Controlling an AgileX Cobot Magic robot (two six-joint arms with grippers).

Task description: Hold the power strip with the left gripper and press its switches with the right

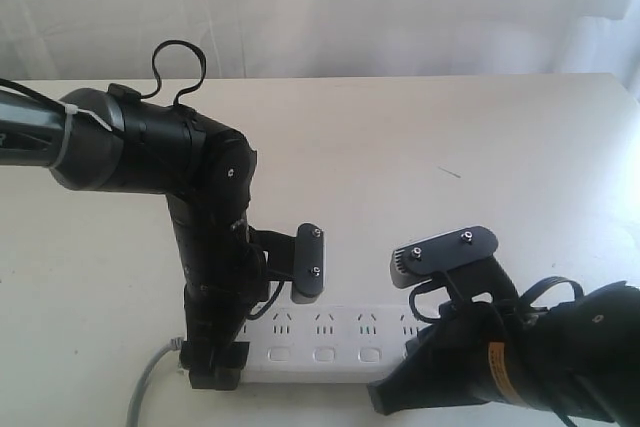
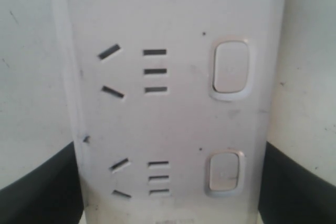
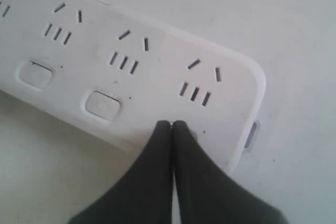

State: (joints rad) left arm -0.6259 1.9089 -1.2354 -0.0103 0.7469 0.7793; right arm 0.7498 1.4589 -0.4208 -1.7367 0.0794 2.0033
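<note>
Nearby, left tool [image 1: 213,365] clamping power strip [image 1: 330,342] beside grey cord [image 1: 145,384], right tool [image 3: 171,125] closed, tips overlapping strip's edge.

Long white power strip [image 1: 330,345] flat on the bench [image 1: 450,147], grey cord [image 1: 145,379] at one end. The left gripper [image 1: 213,365] clasps that end's long edges with black fingers [image 2: 42,190]. The right gripper [image 3: 171,127], tips pressed together, touches the opposite end beside the switches [image 3: 103,104].

Premises appear to be a robotics lab. Evidence: a bare off-white desk [image 1: 470,137], a plain white curtain [image 1: 350,7] closing off the rear, and two black robot arms [image 1: 130,147] [image 1: 550,357] stationed over the desk.
</note>
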